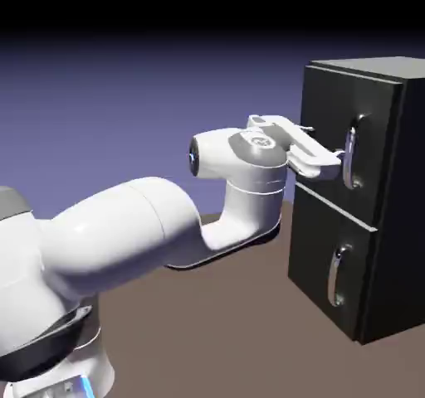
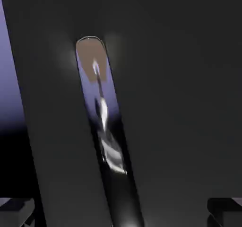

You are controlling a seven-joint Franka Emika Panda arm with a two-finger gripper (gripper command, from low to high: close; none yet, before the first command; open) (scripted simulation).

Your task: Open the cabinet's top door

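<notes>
Your claw (image 1: 324, 142) has its fingers spread wide, the upright curved silver handle (image 1: 350, 153) of the flat black top door (image 1: 332, 123) between them in the hand view. The door sits closed before the claw; its edge lies beside one fingertip.

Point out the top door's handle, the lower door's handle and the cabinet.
Top handle (image 1: 349, 156): exterior view, middle of its bar.
Lower handle (image 1: 334, 278): exterior view, middle of its bar.
Cabinet (image 1: 407, 181): exterior view, side wall.

Cabinet (image 1: 340, 139): matt black, smooth. Top door's handle (image 1: 350, 152): glossy silver metal (mirror-like, really). Arm (image 1: 124, 230): glossy white, plastic-looking. Tabletop (image 1: 207, 322): matt brown.
</notes>
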